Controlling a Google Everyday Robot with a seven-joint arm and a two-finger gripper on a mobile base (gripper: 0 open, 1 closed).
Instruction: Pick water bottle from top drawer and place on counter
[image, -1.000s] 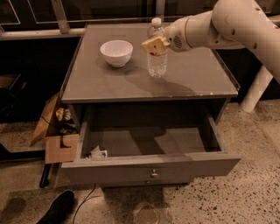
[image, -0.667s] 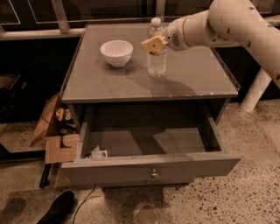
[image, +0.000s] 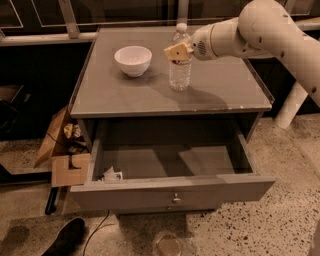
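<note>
The water bottle (image: 179, 70), clear with a white cap, stands upright on the counter (image: 120, 95) right of the white bowl (image: 133, 60). My gripper (image: 178, 51) comes in from the right and its tan fingers (image: 175, 52) are closed around the bottle's shoulder, just below the cap. The bottle's base rests on the counter surface. The top drawer (image: 170, 192) is pulled wide open below the counter, with its round metal knob (image: 176, 199) on the front. A crumpled white item (image: 112, 175) lies in its front left corner.
My white arm (image: 265, 30) reaches across the counter's right side. An open cardboard box (image: 62, 150) stands on the floor left of the cabinet. A dark shoe (image: 62, 240) is at the lower left. A white post (image: 291, 102) stands at the right.
The arm has shifted only slightly. The bottle stays upright at the same spot on the counter with the gripper still on it.
</note>
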